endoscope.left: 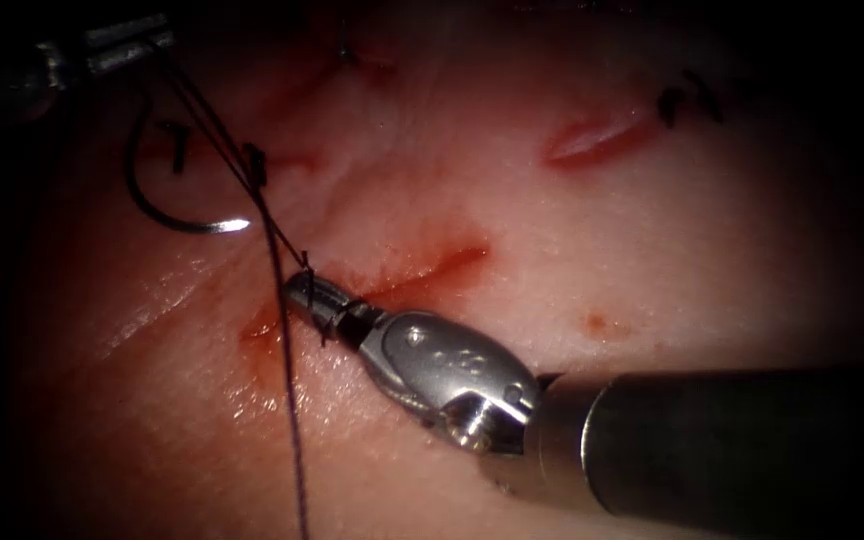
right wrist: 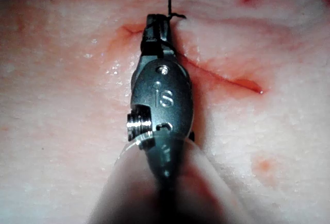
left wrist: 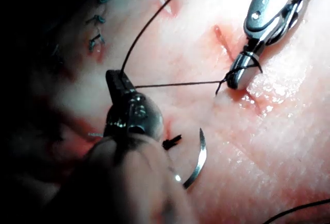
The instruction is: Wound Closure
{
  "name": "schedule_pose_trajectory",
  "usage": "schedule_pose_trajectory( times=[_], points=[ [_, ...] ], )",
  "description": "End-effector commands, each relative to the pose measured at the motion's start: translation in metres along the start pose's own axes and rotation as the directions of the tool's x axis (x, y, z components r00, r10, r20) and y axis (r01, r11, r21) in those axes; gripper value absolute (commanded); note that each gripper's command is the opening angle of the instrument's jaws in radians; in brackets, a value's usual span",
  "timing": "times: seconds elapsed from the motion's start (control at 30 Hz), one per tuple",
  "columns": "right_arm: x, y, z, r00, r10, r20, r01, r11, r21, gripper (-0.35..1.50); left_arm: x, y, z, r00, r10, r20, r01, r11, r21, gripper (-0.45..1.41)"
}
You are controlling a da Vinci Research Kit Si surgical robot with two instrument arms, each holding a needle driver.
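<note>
tissue (endoscope.left: 572, 260) | 1 needle (endoscope.left: 167, 205) free | 2 hands gripping thread (endoscope.left: 287, 350)

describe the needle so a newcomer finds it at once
Start at the right tool, whose shut jaws hold the thread at the cut in the tissue. Follow the thread up toward the left tool, which also grips it. The needle lies free on the tissue left of that strand: a bare steel hook, thicker and shinier than the thread and the short dark stitch ends.
</note>
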Motion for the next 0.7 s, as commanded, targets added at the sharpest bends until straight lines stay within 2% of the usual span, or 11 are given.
schedule_pose_trajectory(
  times=[0.03, 0.13, 0.2, 0.23, 0.27, 0.33, 0.37, 0.57, 0.7],
  points=[
    [-0.0005, -0.0010, 0.0002, 1.000, -0.017, 0.004, 0.016, 1.000, 0.005, -0.35, -0.0001, -0.0005, 0.0008, 1.000, 0.002, 0.007, -0.002, 1.000, 0.017, -0.45],
    [-0.0006, -0.0017, -0.0001, 0.995, -0.099, 0.015, 0.099, 0.995, -0.010, -0.35, -0.0003, -0.0011, 0.0012, 1.000, 0.011, 0.029, -0.012, 0.999, 0.035, -0.45],
    [-0.0007, -0.0019, -0.0002, 0.950, -0.306, 0.064, 0.309, 0.949, -0.053, -0.35, -0.0007, -0.0015, 0.0014, 0.999, 0.012, 0.033, -0.013, 0.999, 0.036, -0.45],
    [-0.0007, -0.0019, -0.0002, 0.950, -0.306, 0.064, 0.309, 0.949, -0.053, -0.35, -0.0007, -0.0015, 0.0014, 0.999, 0.012, 0.033, -0.013, 0.999, 0.036, -0.45],
    [-0.0006, -0.0018, 0.0000, 0.906, -0.412, 0.094, 0.419, 0.905, -0.076, -0.35, -0.0009, -0.0013, 0.0016, 0.999, 0.016, 0.034, -0.017, 0.999, 0.040, -0.45],
    [-0.0005, -0.0017, 0.0001, 0.891, -0.442, 0.103, 0.450, 0.889, -0.081, -0.35, -0.0010, -0.0011, 0.0016, 0.999, 0.019, 0.035, -0.020, 0.999, 0.042, -0.45],
    [-0.0004, -0.0016, 0.0004, 0.842, -0.523, 0.136, 0.537, 0.838, -0.102, -0.35, -0.0011, -0.0001, 0.0016, 0.999, 0.027, 0.038, -0.029, 0.998, 0.055, -0.45],
    [-0.0002, -0.0016, 0.0017, 0.814, -0.559, 0.161, 0.578, 0.807, -0.123, -0.35, -0.0011, 0.0021, 0.0017, 0.998, 0.043, 0.040, -0.044, 0.999, 0.030, -0.45],
    [-0.0004, -0.0023, 0.0026, 0.779, -0.604, 0.171, 0.624, 0.772, -0.118, -0.35, -0.0013, 0.0027, 0.0019, 0.999, 0.033, 0.034, -0.033, 0.999, 0.013, -0.45]
  ],
)
